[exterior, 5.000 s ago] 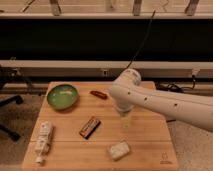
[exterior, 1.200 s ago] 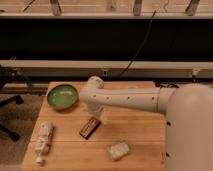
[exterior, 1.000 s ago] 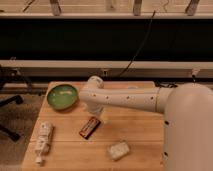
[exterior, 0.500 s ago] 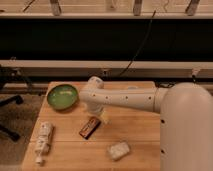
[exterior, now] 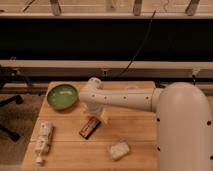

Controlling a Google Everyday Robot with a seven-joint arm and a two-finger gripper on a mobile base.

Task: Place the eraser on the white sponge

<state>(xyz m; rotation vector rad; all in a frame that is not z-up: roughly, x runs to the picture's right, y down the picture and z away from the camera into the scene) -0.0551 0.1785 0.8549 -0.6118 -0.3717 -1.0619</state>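
Observation:
The eraser (exterior: pixel 89 127), a dark flat block with an orange-red stripe, lies at a slant on the wooden table (exterior: pixel 140 130), left of centre. The white sponge (exterior: pixel 119 149) lies near the front edge, to the right of the eraser and apart from it. My arm reaches in from the right and bends down at the wrist. My gripper (exterior: pixel 96 118) hangs just above the eraser's far right end, very close to it. I cannot tell whether it touches the eraser.
A green bowl (exterior: pixel 62 96) stands at the table's back left, close to my wrist. A long white tube (exterior: pixel 43 140) lies near the front left edge. My bulky white arm (exterior: pixel 180 125) covers the table's right side.
Since five seconds ago the arm has swung left across the table. Over the last second the gripper has sunk slightly toward the eraser's far end. The eraser and sponge have not moved.

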